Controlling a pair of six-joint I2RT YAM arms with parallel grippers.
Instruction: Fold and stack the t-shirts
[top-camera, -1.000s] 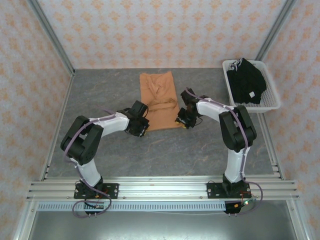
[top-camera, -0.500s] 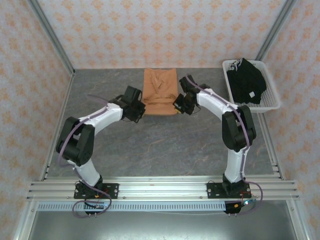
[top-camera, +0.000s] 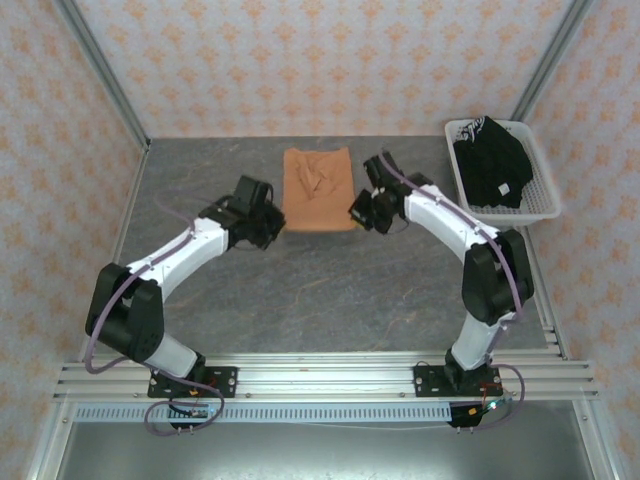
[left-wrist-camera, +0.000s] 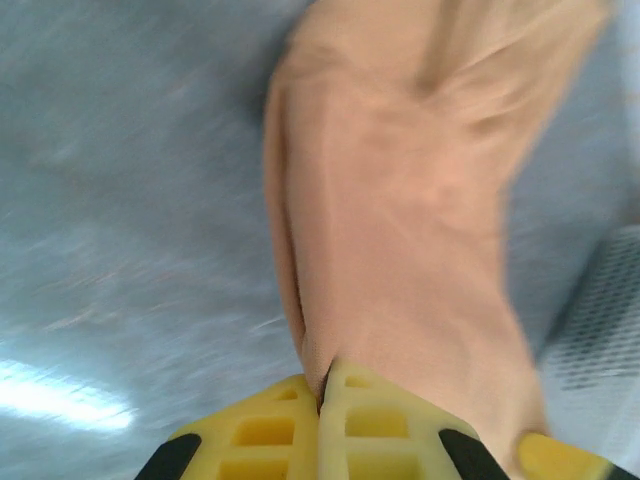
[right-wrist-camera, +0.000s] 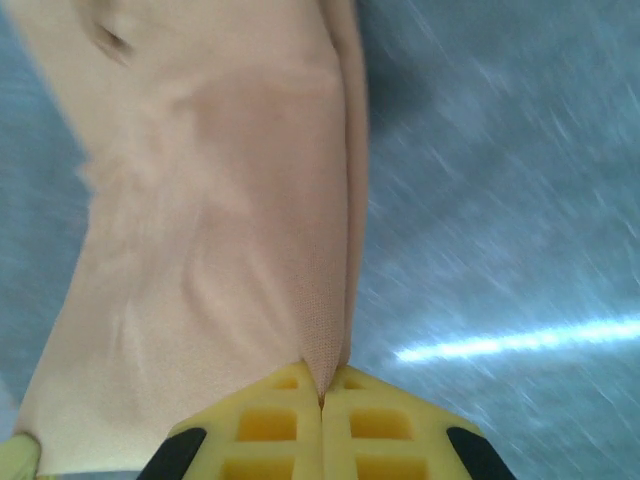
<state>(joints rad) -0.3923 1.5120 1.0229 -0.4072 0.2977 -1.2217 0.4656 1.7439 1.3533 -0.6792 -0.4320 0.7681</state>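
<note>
Left claw (left-wrist-camera: 322, 388) pinched fully closed on the near left corner of the orange tee (top-camera: 318, 190). Right claw (right-wrist-camera: 322, 388) same, closed on the near right corner. Orange tee is folded, its near edge held up off the table (top-camera: 330, 290), mid-back, between my claws. Far right, black tees (top-camera: 492, 172) heaped in the basket (top-camera: 548, 205), well apart.
</note>
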